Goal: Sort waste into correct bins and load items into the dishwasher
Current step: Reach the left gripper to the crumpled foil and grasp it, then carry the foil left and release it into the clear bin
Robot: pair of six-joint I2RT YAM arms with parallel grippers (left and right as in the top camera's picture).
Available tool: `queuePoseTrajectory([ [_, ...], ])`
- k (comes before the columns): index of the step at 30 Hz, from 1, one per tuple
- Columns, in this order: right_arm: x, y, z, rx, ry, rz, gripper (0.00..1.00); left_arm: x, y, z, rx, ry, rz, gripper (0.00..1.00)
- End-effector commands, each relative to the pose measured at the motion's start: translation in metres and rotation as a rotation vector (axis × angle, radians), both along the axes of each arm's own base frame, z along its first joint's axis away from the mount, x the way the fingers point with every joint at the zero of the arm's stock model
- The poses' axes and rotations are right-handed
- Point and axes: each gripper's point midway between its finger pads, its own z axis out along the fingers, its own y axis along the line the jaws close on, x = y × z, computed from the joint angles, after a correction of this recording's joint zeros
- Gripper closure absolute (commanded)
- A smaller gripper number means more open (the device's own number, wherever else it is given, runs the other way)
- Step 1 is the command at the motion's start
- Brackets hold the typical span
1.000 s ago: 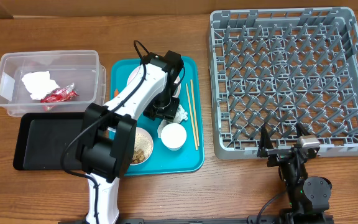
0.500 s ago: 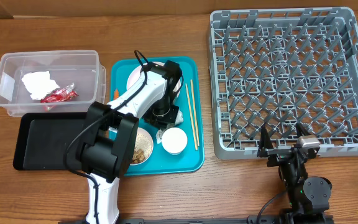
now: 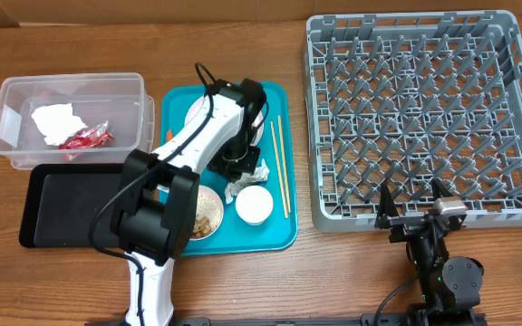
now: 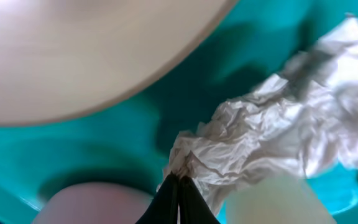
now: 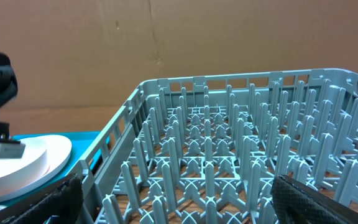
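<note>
My left gripper (image 3: 239, 168) is over the teal tray and shut on an edge of the crumpled white napkin (image 3: 252, 174). In the left wrist view the black fingertips (image 4: 179, 182) pinch the napkin (image 4: 278, 130) just above the tray. A white plate (image 3: 198, 114), a small white cup (image 3: 253, 203), a bowl of food scraps (image 3: 208, 215) and the chopsticks (image 3: 281, 163) lie on the tray. The clear tub (image 3: 7, 100) holds the white tissue (image 3: 57, 122) and the red wrapper (image 3: 87, 139). My right gripper (image 3: 412, 204) is open and empty at the grey dish rack's (image 3: 424, 109) near edge; its wrist view (image 5: 173, 193) shows the pegs.
The black tray (image 3: 71, 204) lies in front of the tub, left of the teal tray (image 3: 279, 237). An orange carrot piece (image 3: 169, 136) sits at the teal tray's left edge. The left arm spans the tray's left half.
The left gripper dipped onto the napkin and came back slightly. The napkin has shifted toward the cup and now lies on the tray with an edge in the fingertips. The right arm has not moved.
</note>
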Motion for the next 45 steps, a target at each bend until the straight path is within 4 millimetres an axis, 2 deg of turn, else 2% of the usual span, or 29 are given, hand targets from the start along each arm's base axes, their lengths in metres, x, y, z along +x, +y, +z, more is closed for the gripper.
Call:
queuePoseTrajectory([
  [1,0.0,-0.001,-0.001,-0.002,-0.006,-0.005,0.0,0.014,-0.001,0.015,0.013,-0.043,0.001,0.96],
  [11,0.0,-0.001,-0.001,-0.002,-0.006,-0.005,0.0,0.019,0.003,0.049,0.004,-0.064,0.01,0.96],
  [17,0.0,-0.001,-0.001,-0.002,-0.006,-0.005,0.0,0.032,0.017,0.081,-0.027,-0.137,0.062,0.96],
  [21,0.0,-0.001,-0.001,-0.002,-0.006,-0.005,0.0,0.045,0.033,0.107,-0.052,-0.212,0.116,0.96],
  [25,0.0,-0.001,-0.001,-0.002,-0.006,-0.005,0.0,0.059,0.063,0.134,-0.071,-0.3,0.217,0.96],
  [28,0.0,-0.001,-0.001,-0.002,-0.006,-0.005,0.0,0.069,0.092,0.152,-0.077,-0.363,0.314,0.96],
  [29,0.0,-0.001,-0.001,-0.002,-0.006,-0.005,0.0,0.071,0.103,0.156,-0.077,-0.381,0.351,0.96],
  [30,0.0,-0.001,-0.002,-0.002,-0.005,-0.005,0.0,0.076,0.122,0.162,-0.074,-0.406,0.413,0.96],
  [39,0.0,-0.001,-0.001,-0.002,-0.006,-0.005,0.0,0.085,0.217,0.169,-0.039,-0.479,0.718,0.96],
  [43,0.0,-0.001,-0.001,-0.002,-0.006,-0.005,0.0,0.09,0.238,0.171,-0.035,-0.517,0.8,0.96],
  [45,0.0,-0.001,-0.001,-0.002,-0.006,-0.005,0.0,0.096,0.241,0.172,-0.039,-0.544,0.808,0.96],
])
